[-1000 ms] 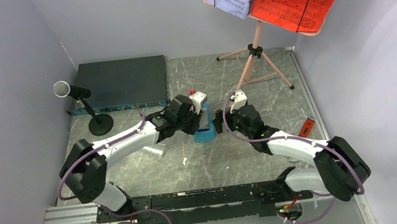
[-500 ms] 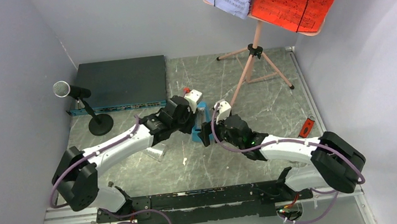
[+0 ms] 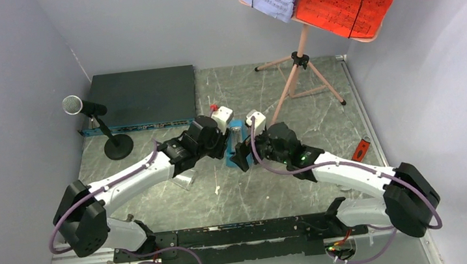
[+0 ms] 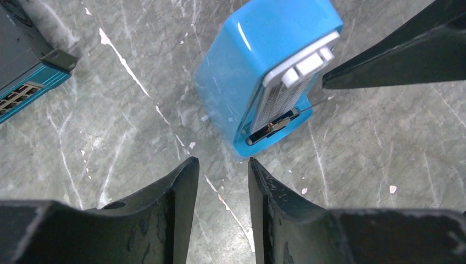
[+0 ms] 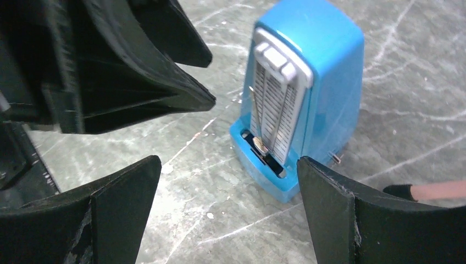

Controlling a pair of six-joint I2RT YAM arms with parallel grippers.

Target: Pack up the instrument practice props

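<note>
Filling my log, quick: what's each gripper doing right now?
Left gripper: slightly open, empty.
Right gripper: wide open, empty, facing the small blue pyramid metronome.

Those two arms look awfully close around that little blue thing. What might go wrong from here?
1. A collision: the left gripper and the right gripper both crowd the blue metronome, with their tips close together.
2. A tip-over: the metronome stands upright on the table with neither gripper holding it, so a sideways nudge might knock it down.
3. Damage: its thin pendulum is exposed on the front face, where a closing finger could bend it.
</note>
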